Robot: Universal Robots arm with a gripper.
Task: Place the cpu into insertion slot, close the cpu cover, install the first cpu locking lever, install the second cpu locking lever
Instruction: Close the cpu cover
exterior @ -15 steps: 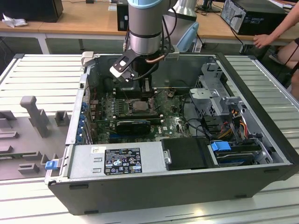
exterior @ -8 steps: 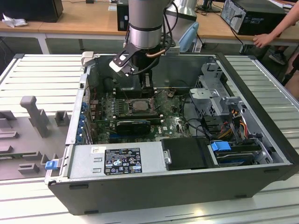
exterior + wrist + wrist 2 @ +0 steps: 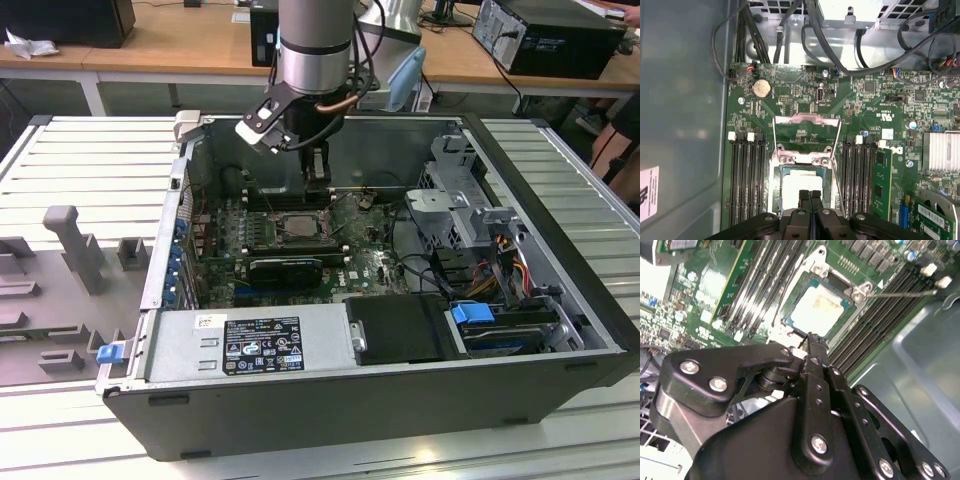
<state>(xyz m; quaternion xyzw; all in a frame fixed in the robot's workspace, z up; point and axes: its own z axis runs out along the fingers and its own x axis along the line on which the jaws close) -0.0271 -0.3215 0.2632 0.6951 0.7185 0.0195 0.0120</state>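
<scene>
Insertion slot hemmed by memory slots; cables beyond; case open overhead.

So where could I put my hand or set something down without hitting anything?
Bare slatted table lies at the exterior view's right of the computer case. Inside, bare grey case wall borders the memory slots. Crowded: the insertion slot, under the arm, and the cables.

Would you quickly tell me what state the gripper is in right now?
The gripper: shut, fingers pressed together with nothing seen between them, close to the cpu.
</scene>
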